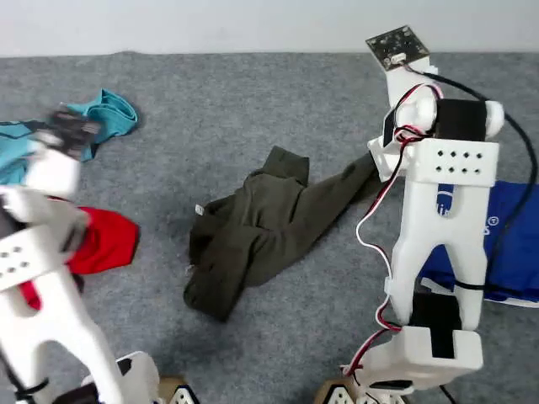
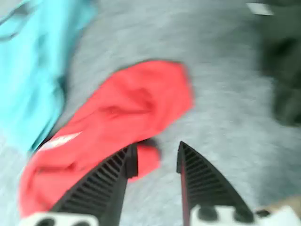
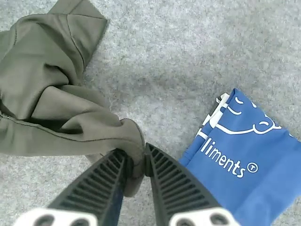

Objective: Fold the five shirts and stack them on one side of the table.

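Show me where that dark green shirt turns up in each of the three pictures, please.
High view: the dark green shirt lies crumpled mid-table, between the red shirt and the blue shirt.
Left wrist view: a dark blur beyond the red shirt.
Right wrist view: bunched beside the blue shirt, a fold pinched in the right gripper.
Shared landmark: the grey table cover.

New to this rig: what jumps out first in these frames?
The crumpled olive shirt at mid-table, with the right gripper shut on a fold of it. The left gripper stands open at the edge of the red shirt, beside a teal shirt; a blue printed shirt lies farther right.
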Motion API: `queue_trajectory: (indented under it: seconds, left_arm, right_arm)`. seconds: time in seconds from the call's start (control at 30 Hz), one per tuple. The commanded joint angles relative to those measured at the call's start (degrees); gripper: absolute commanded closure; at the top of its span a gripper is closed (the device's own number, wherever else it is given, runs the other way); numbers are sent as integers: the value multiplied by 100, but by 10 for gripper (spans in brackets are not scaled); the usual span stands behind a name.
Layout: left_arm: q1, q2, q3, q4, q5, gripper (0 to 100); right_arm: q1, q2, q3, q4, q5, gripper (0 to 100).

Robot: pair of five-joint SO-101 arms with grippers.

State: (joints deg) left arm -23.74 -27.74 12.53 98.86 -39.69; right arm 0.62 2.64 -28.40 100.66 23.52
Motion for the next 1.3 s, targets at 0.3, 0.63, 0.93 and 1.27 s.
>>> queue_trajectory:
  seconds: [0.3, 0.63, 0.93, 1.27]
  left_arm:
    - [2813, 343, 2510, -686, -18, 796]
    - [3481, 1776, 2501, -1626, 237, 793]
    - [3525, 2426, 2527, -1802, 273, 797]
    - [3525, 2593, 2413, -2004, 545, 806]
  right_arm:
    - [-75, -303, -264, 224, 44, 988]
    - [-75, -303, -264, 224, 44, 988]
    - [-48, -303, -264, 224, 35, 988]
    - [-66, -303, -264, 224, 26, 988]
